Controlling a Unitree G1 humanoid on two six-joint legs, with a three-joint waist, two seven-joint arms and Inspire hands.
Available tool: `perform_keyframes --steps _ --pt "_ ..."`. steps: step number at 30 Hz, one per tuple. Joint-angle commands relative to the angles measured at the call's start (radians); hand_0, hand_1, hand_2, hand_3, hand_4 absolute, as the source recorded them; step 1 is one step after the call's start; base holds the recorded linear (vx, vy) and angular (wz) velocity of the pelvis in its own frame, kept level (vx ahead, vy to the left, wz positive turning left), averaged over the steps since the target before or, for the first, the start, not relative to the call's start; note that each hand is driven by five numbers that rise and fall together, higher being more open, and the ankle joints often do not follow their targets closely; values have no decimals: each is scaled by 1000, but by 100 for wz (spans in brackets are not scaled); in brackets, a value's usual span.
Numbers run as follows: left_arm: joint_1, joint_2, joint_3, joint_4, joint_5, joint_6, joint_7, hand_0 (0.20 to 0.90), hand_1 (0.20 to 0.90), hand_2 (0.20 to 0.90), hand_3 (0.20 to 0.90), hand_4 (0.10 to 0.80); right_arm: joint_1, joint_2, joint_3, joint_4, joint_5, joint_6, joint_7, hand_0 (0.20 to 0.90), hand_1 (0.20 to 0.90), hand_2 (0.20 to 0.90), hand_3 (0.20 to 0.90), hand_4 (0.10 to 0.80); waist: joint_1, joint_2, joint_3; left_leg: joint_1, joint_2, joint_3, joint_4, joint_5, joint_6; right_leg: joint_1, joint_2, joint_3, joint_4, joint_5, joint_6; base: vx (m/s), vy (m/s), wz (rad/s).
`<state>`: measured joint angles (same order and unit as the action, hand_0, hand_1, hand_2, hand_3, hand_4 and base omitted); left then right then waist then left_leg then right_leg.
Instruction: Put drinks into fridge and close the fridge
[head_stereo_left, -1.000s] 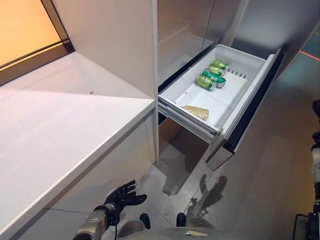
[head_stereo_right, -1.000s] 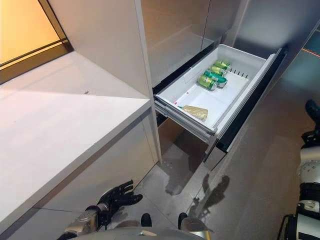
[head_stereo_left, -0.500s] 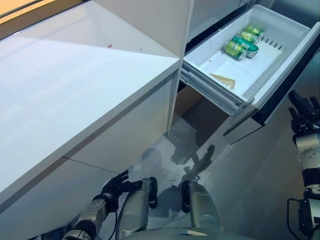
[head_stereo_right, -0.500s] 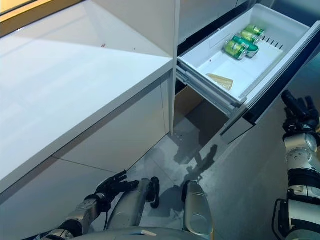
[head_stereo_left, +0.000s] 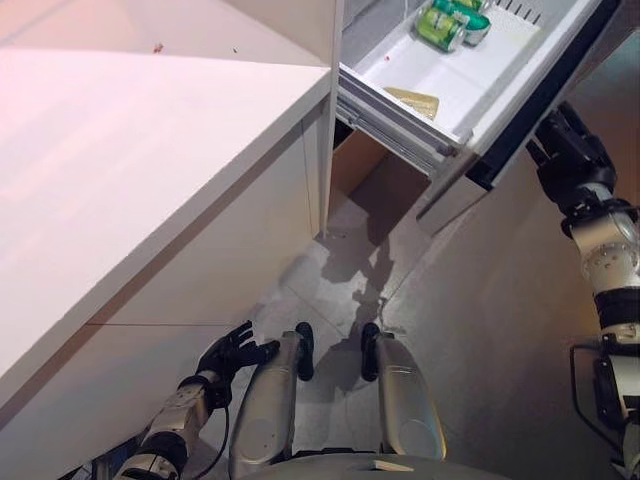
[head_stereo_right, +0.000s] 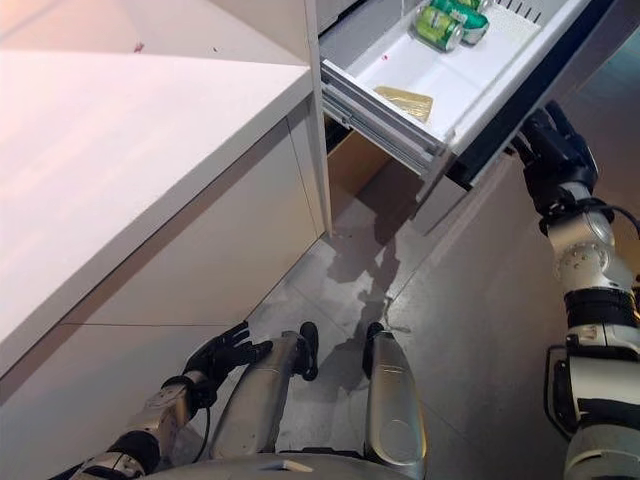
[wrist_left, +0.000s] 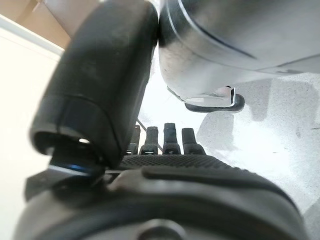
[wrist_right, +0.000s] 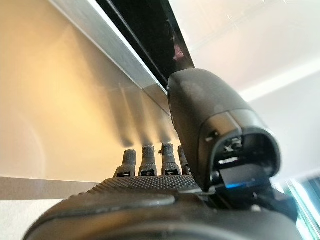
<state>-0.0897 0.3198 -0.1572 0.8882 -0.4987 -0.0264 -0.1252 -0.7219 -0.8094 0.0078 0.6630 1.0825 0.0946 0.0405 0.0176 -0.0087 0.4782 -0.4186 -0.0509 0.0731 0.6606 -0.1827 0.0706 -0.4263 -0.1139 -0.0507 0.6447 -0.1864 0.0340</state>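
The fridge drawer (head_stereo_left: 470, 80) stands pulled out at the upper right, with green cans (head_stereo_left: 440, 24) lying at its far end and a flat yellow packet (head_stereo_left: 412, 100) nearer the front. My right hand (head_stereo_right: 548, 158) is open, its straight fingers up against the drawer's dark front panel (head_stereo_right: 500, 140). In the right wrist view its fingers (wrist_right: 150, 160) point at the steel front (wrist_right: 60, 100). My left hand (head_stereo_left: 232, 352) hangs low beside my body, open and empty, fingers (wrist_left: 165, 139) straight in the left wrist view.
A long white counter (head_stereo_left: 130, 150) runs along the left, its cabinet fronts (head_stereo_left: 230, 240) below. An open brown gap (head_stereo_left: 360, 165) shows under the drawer. Grey tiled floor (head_stereo_left: 480, 330) lies below and to the right of the drawer.
The camera has tilted further down. My right hand has come down from beside the drawer to its dark front panel. My left hand stays low.
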Motion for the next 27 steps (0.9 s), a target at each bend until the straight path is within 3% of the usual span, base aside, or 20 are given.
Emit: perform_keyframes --steps 1,7,19,27 --pt "51 46 -57 -53 -30 -14 3 900 900 900 900 800 -214 32 128 -90 -22 -10 113 900 900 900 900 800 113 16 -29 76 -48 -37 -126 -26 26 41 20 -84 -10 15 -17 0 0 0" --pt "40 55 -67 -52 -24 -12 -2 900 900 900 900 800 -288 45 159 -25 -20 -39 91 900 900 900 900 800 148 30 -29 82 -45 -46 -158 -5 15 75 -2 -135 -33 8 -22 3 4 29" --pt "110 68 -47 -16 49 13 -25 900 900 900 900 800 -332 87 194 79 -73 -91 74 900 900 900 900 800 227 44 -59 177 -68 -116 -233 11 2 220 -39 -218 -84 -22 -38 112 25 39" --pt "140 70 -43 -11 100 6 -52 900 900 900 900 800 -314 106 180 90 -103 -158 -11 900 900 900 900 800 242 29 -91 253 -67 -139 -300 18 -2 309 -31 -228 -169 -12 -23 74 -21 14"
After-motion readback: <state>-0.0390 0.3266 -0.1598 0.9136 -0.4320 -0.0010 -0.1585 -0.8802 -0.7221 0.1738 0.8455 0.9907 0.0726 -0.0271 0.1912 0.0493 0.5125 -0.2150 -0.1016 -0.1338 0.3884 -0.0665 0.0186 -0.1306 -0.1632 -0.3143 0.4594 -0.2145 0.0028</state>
